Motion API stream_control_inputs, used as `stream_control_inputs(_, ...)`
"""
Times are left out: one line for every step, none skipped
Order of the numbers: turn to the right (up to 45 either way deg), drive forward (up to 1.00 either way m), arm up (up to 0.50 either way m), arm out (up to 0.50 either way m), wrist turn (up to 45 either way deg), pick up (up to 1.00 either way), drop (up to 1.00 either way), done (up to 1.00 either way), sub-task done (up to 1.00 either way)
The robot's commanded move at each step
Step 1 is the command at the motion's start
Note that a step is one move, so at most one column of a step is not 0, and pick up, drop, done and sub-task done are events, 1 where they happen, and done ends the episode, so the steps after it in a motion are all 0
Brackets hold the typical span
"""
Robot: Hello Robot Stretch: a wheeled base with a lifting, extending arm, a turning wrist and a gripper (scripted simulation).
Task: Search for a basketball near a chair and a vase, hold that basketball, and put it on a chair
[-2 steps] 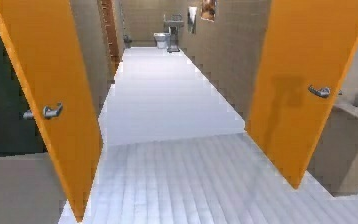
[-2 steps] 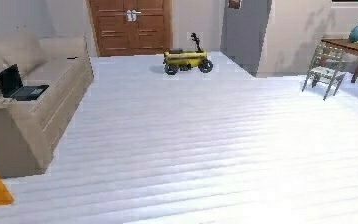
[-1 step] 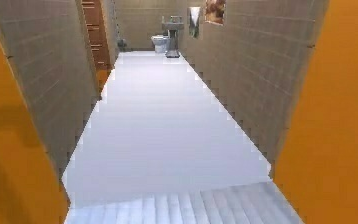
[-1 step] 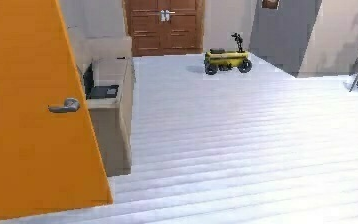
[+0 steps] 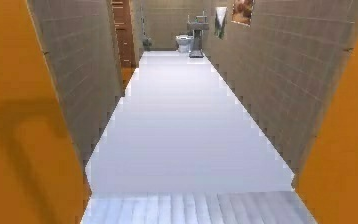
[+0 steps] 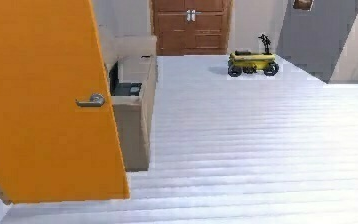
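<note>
Whether the gripper holds anything cannot be told from these views, and the place of the basketball cannot be told either. In the arm side view, an orange door [image 6: 47, 100] with a grey lever handle [image 6: 90, 100] stands near on the left and hides what is behind it. Just beside its right edge is a beige cabinet [image 6: 137, 115] with a dark thing [image 6: 127, 88] on top. The pale striped floor [image 6: 247, 150] runs far out to a brown double door [image 6: 192, 28]. A small yellow vehicle with black wheels [image 6: 253, 64] stands on the floor to the right of that door, near a grey wall panel [image 6: 317, 40]. In the forward view, orange surfaces [image 5: 17, 110] frame a doorway on both sides. Beyond it a narrow room with tiled walls [image 5: 82, 70] and a smooth pale floor [image 5: 187, 130] goes far ahead. At its far end stands a white toilet [image 5: 184, 42], with a brown door [image 5: 124, 35] to the left and a framed picture [image 5: 241, 11] high on the right wall.
</note>
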Motion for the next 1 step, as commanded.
stream_control_inputs(0.0, 0.65, 0.00, 0.00, 0.0, 0.00, 0.00, 0.00, 0.00)
